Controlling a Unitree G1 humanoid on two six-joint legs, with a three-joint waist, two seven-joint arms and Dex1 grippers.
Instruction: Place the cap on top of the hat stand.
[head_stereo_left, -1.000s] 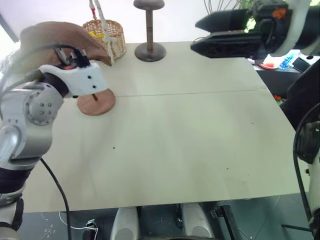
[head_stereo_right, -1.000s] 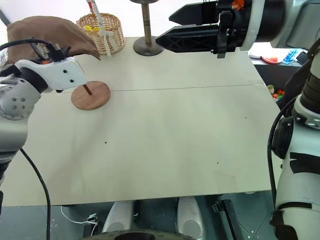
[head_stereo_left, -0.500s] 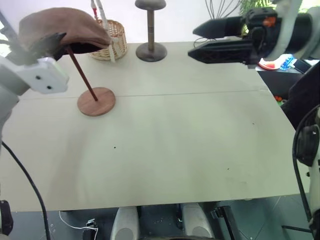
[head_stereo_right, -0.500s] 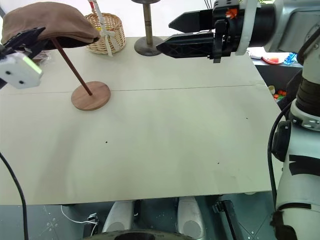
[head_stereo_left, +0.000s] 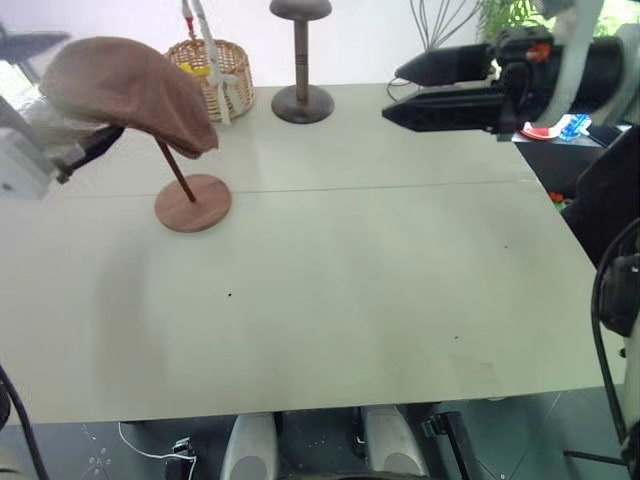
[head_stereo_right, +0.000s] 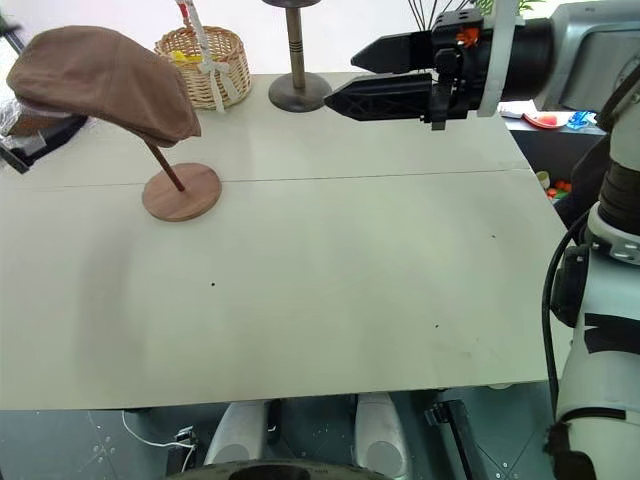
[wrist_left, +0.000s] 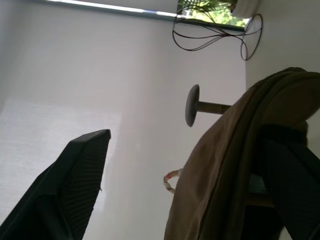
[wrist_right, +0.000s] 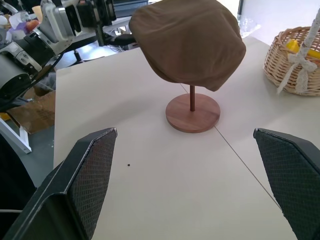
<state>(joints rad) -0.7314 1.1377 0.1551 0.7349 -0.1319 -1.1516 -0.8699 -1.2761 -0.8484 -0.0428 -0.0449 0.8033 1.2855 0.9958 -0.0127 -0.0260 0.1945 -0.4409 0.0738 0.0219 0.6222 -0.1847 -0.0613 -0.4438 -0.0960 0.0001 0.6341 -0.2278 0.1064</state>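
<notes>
The brown cap (head_stereo_left: 125, 88) rests tilted on the hat stand, covering its disc top. Below it show the stand's thin slanted rod and its round wooden base (head_stereo_left: 192, 203), at the table's far left. My left gripper (head_stereo_left: 82, 152) is just left of the cap and open. In the left wrist view its fingers (wrist_left: 70, 190) stand wide apart, with the cap's edge (wrist_left: 225, 170) hanging beside one of them. My right gripper (head_stereo_right: 343, 83) hovers high over the far right of the table, pointing left. It is open and empty, and the right wrist view shows the cap (wrist_right: 187, 42) on the stand.
A wicker basket (head_stereo_left: 212, 72) and a dark upright stand with a thick post (head_stereo_left: 300, 62) sit at the table's far edge behind the hat stand. A thin wire stand (wrist_left: 215, 37) is farther back. A side surface with a red dish (head_stereo_left: 540, 128) lies right.
My left gripper has opened and drawn back to the left, off the cap. The cap now sits on the stand by itself. The right arm has moved a little.
</notes>
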